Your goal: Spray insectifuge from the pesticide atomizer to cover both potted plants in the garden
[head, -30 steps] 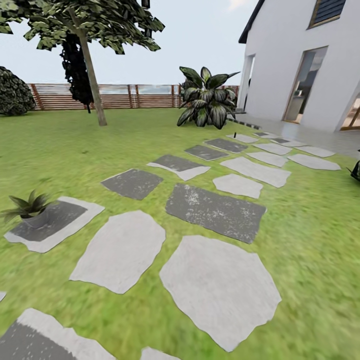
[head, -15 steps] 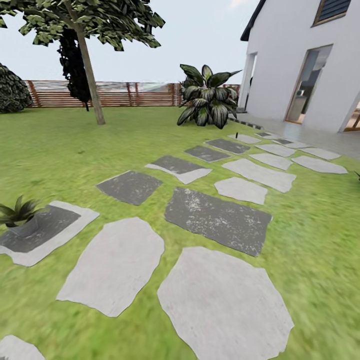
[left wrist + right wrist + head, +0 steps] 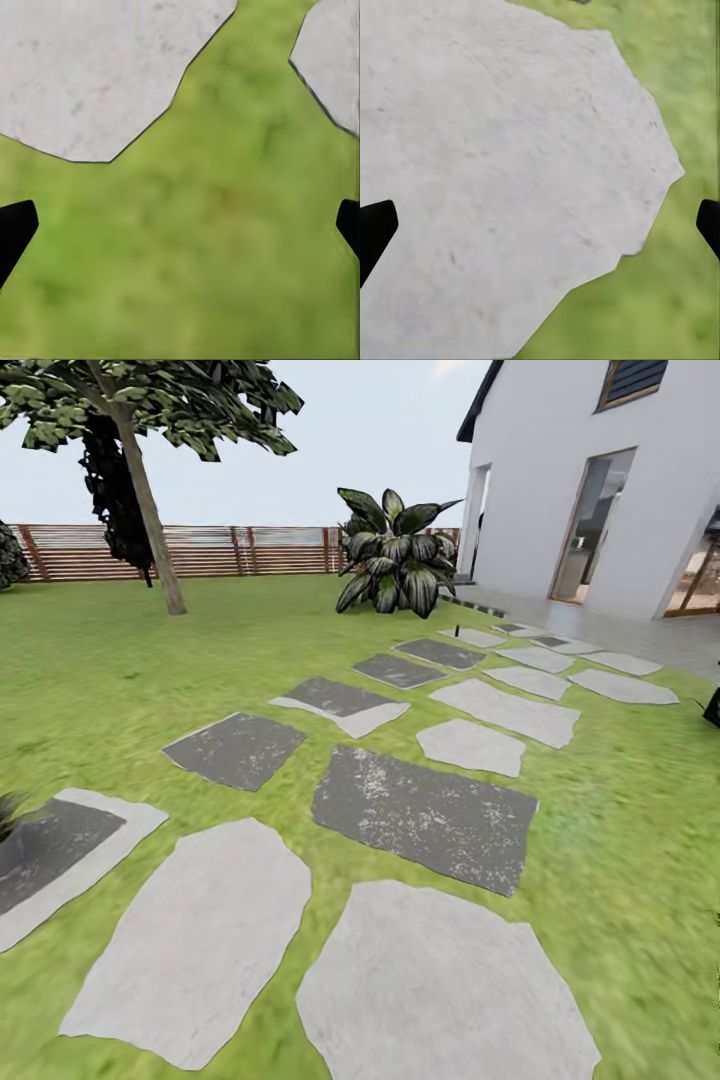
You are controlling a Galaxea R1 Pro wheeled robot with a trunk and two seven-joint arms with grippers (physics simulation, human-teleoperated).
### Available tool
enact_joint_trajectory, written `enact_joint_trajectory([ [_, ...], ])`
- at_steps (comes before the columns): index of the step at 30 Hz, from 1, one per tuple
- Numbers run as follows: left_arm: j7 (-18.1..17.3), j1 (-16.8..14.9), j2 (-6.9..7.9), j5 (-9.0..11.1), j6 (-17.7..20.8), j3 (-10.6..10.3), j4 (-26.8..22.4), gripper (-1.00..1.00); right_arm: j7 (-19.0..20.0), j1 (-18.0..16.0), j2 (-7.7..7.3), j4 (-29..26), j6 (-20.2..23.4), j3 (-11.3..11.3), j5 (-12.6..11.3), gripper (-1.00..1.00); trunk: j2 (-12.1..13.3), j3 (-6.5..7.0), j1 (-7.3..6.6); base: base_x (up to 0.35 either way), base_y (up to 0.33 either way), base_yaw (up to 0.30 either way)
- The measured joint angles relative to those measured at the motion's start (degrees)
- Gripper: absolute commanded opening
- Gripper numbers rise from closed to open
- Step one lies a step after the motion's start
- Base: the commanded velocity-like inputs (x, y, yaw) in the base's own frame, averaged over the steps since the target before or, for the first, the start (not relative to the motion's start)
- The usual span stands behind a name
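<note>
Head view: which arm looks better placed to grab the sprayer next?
Right, barely. A slim dark upright object, possibly the atomizer, stands far ahead, right of centre. The left gripper and right gripper both hang open, empty.

— What of the robot's own body can be seen?

— Little. In the left wrist view, the left gripper (image 3: 180,225) shows two plain black fingertips (image 3: 15,229), flat-faced and tapering to angled points.

— And the other arm?

— The right gripper (image 3: 540,225) looks alike: matte black fingertips (image 3: 375,229) of the same wedge shape, without markings, screws or cables visible.
</note>
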Motion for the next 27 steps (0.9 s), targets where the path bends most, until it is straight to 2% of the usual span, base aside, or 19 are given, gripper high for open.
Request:
enact_joint_trajectory([
  [27,0.0,0.01,0.0,0.02,0.01,0.01,-0.02,1.0,0.02,-0.01,-0.09,0.24,-0.01,0.1,0.16,1.0,0.0,0.0,0.0,0.333,0.0,-0.014],
])
